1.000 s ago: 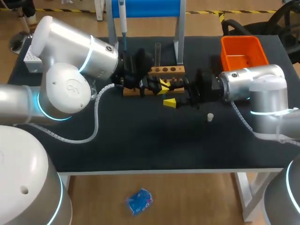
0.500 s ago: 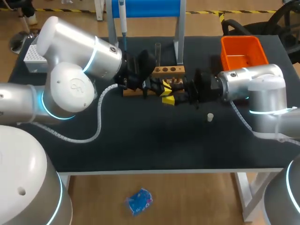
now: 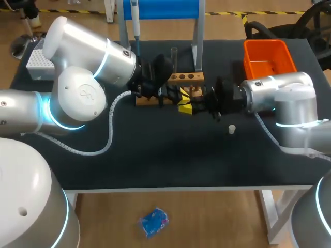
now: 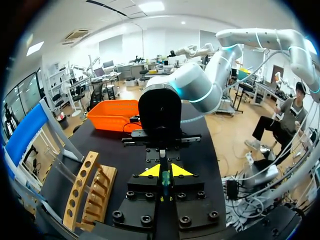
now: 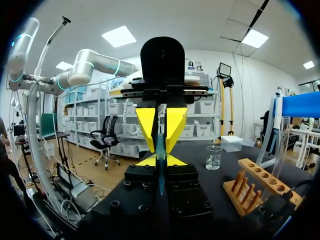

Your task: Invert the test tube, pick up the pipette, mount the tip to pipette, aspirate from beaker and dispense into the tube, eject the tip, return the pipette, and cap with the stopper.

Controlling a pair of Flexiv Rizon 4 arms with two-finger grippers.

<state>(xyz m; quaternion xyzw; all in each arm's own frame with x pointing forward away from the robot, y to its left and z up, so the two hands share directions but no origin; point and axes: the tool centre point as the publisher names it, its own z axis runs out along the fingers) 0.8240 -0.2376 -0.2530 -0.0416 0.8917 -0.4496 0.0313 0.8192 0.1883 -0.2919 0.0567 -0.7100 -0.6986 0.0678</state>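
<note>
left wrist view has the left claw [image 4: 165, 170] pinched nearly shut, its two yellow tips pressing from either side on the thin test tube [image 4: 163, 178], which is held upright. just beside that claw lies the wooden rack [image 4: 82, 192] with its row of round holes.

right wrist view tells the same from the other side: the right claw [image 5: 161, 159] has its tips closed onto the tube too, and the left claw's yellow fingers [image 5: 147, 126] face it head on, gripping the tube a little further along. so the tube is held upright by the two claws, the left one higher up and the right one lower down, off the dark surface [image 3: 170, 160]. ahead of the right claw and off to one side stands the glass beaker [image 5: 214, 157], with the rack nearer on that same side.

from the head view the two arms meet at the middle of the surface, right at the front edge of the rack; the tube itself is too small to pick out there. the pipette [image 3: 135, 20] hangs on the blue stand [image 3: 160, 9] behind the rack. the small white stopper [image 3: 232, 129] sits alone on the surface, near the right arm's wrist. an orange bin [image 3: 252, 59] stands at the back right, and a white tip box [image 3: 36, 62] at the far left, partly behind the left arm.
</note>
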